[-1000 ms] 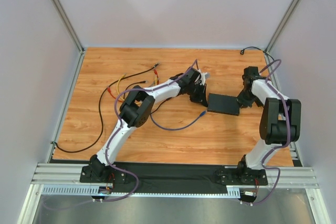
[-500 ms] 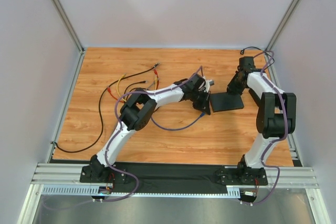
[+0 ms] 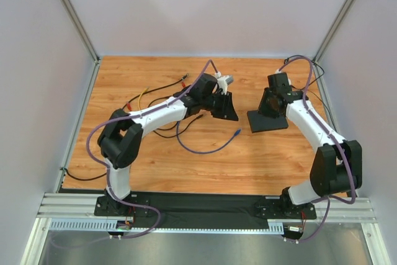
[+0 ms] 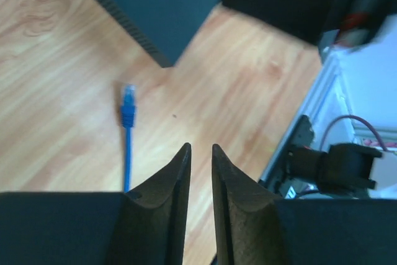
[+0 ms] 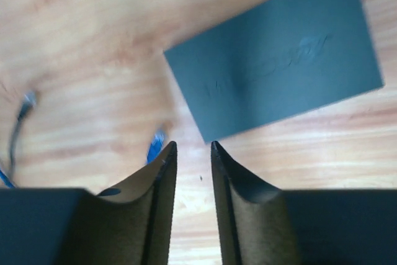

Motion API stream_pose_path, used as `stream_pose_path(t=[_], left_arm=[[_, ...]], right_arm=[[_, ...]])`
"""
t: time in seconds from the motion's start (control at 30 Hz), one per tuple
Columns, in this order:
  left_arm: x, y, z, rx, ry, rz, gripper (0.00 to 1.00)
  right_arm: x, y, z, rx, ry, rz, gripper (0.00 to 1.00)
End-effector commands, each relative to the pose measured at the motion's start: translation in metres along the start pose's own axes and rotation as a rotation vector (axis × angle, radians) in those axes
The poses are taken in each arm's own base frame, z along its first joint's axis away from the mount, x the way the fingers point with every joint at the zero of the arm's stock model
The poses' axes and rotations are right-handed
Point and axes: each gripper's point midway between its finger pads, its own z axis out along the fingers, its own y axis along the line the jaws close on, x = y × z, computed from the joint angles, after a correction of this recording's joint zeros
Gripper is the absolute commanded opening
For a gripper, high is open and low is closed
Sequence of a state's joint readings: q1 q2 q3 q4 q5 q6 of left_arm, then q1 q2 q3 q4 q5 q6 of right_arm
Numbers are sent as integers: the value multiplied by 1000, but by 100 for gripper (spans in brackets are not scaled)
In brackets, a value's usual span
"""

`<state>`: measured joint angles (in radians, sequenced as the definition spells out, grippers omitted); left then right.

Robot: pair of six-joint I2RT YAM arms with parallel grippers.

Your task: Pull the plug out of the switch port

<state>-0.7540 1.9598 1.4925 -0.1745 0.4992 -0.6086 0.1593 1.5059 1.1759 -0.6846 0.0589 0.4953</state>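
Blue plug (image 4: 128,105) lies free — matte flat switch (image 5: 276,54) apart.

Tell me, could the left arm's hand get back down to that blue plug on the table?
Probably yes. The blue plug lies loose on bare wood, apart from the black box, just beyond the left hand. Its fingers hold nothing and nothing lies between.

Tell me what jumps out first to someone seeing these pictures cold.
Two white arms arch toward each other over the wooden table, and the flat black switch lies right of centre under the right gripper. A blue cable lies loose on the wood, its plug clear of the switch, left of it. The left gripper hangs above the table with nothing between its nearly closed fingers; a tangle of other wires lies far left.
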Motion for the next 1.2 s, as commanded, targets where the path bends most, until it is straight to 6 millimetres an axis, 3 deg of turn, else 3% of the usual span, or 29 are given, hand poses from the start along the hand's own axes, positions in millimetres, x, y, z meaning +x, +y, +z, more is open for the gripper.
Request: stream_pose_path(t=[0.0, 0.17, 0.23, 0.27, 0.3, 0.33, 0.43, 0.47, 0.5, 0.53, 0.57, 0.6, 0.63, 0.67, 0.77, 0.8, 0.87, 0.93, 0.97, 1.0, 1.07, 1.1, 1.13, 1.17], left_arm=[[-14, -34, -32, 76, -92, 59, 28], [0, -18, -77, 83, -179, 17, 34], [6, 0, -100, 24, -247, 10, 37], [1, 16, -113, -21, -291, 6, 45], [-7, 18, -132, -53, -359, 16, 50], [3, 32, -137, -72, -356, -6, 53], [5, 48, -167, -55, -393, -57, 52], [7, 50, -173, -52, -400, -70, 52], [-6, 39, -193, 20, -478, -46, 52], [12, 45, -194, 67, -485, -78, 51], [19, 36, -201, 150, -502, -71, 51], [4, 26, -226, 228, -622, -69, 52], [26, 37, -223, 246, -611, -114, 53], [33, 35, -227, 282, -612, -113, 53], [55, 32, -235, 370, -661, -150, 54], [68, 29, -239, 411, -703, -120, 54], [81, 25, -246, 469, -746, -164, 55], [105, 39, -236, 424, -718, -203, 57], [107, 36, -244, 419, -768, -174, 58], [120, 39, -244, 402, -779, -176, 60], [124, 28, -255, 424, -817, -107, 61], [124, 26, -256, 429, -818, -100, 62], [124, 24, -258, 429, -825, -95, 62], [123, 15, -266, 447, -858, -40, 62]], right_arm=[[38, -14, -6, 62, 43, -101, 32], [58, -8, -14, -4, 42, -131, 37], [59, -7, -15, -23, 28, -149, 43], [56, -2, -16, -50, 18, -156, 47], [56, 0, -17, -63, 17, -159, 53], [55, 4, -20, -87, 12, -161, 55], [58, 20, -31, -184, 7, -141, 64], [63, 19, -32, -190, 11, -140, 69], [67, 21, -34, -217, 15, -143, 81], [62, 31, -41, -279, -24, -145, 85], [78, 32, -40, -333, 9, -149, 87], [77, 37, -51, -388, -30, -143, 96], [73, 46, -54, -454, -81, -131, 100], [97, 43, -49, -515, -27, -100, 100], [99, 56, -64, -702, -81, -14, 100], [117, 46, -56, -707, -58, 18, 100], [118, 43, -54, -741, -91, 82, 100], [129, 37, -56, -808, -135, 162, 100], [131, 33, -55, -819, -167, 190, 100], [124, 34, -69, -873, -231, 246, 100], [139, 19, -58, -881, -284, 312, 100], [132, 18, -72, -940, -359, 341, 100], [141, 2, -52, -826, -331, 390, 100], [140, -1, -53, -814, -350, 393, 100]])
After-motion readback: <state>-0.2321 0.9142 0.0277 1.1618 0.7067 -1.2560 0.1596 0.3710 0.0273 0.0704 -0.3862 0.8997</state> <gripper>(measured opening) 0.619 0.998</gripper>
